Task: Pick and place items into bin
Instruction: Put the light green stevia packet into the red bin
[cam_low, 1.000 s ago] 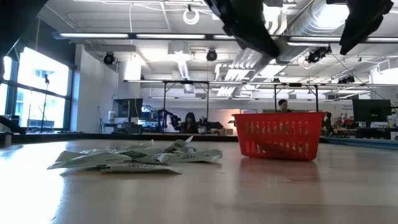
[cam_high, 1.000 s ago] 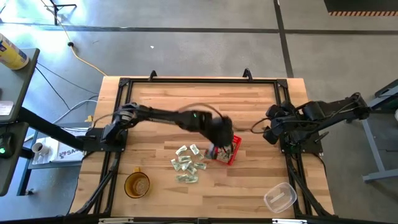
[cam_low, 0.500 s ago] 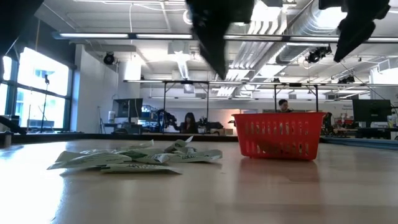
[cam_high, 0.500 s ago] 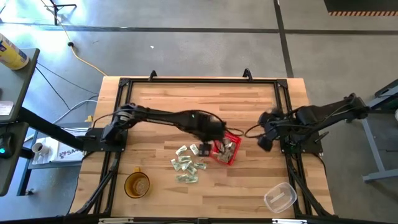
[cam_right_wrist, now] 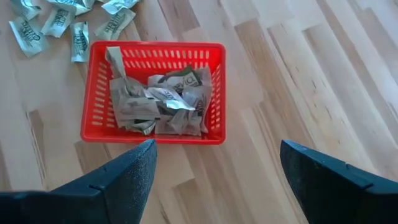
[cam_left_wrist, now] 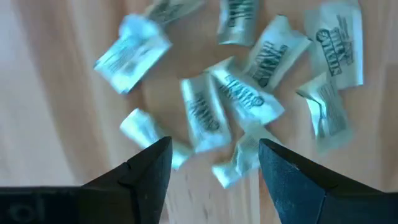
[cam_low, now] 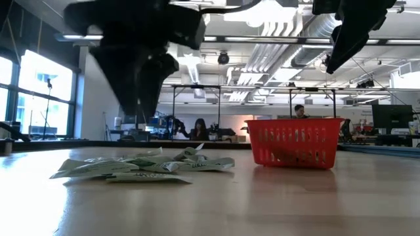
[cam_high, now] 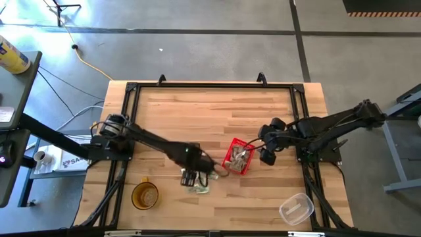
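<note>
1. My left gripper (cam_high: 191, 176) hangs over the pile of packets (cam_high: 199, 184) near the front-mid of the table (cam_high: 197, 112), jaws apart, nothing between them; wrist cam shows both fingers (cam_left_wrist: 149, 171) spread w/ packets (cam_left_wrist: 239, 99) on the wood below
2. Low cam: left gripper (cam_low: 141, 98) is above the pile (cam_low: 141, 165), not touching it as far as I can tell
3. Packets lie loose and overlapping, pale green-white, just left of the red basket (cam_high: 238, 157); a few of them peek in at the edge of the right wrist cam (cam_right_wrist: 74, 22)
4. Basket (cam_right_wrist: 155, 93) sits upright on the table, right of the pile, already holding a crumpled heap of packets (cam_right_wrist: 161, 102); in low cam it stands (cam_low: 294, 143) well right of the pile
5. My right gripper (cam_high: 266, 155) is just beside the basket on its right side, raised off the table, jaws wide apart and empty; right wrist cam looks down on the basket past both fingers (cam_right_wrist: 124, 177)
6. Amber cup (cam_high: 145, 195) at front-left of the table, clear container (cam_high: 296, 209) at front-right, both apart from the pile
7. People (cam_low: 199, 128) visible far back in the room behind the table
</note>
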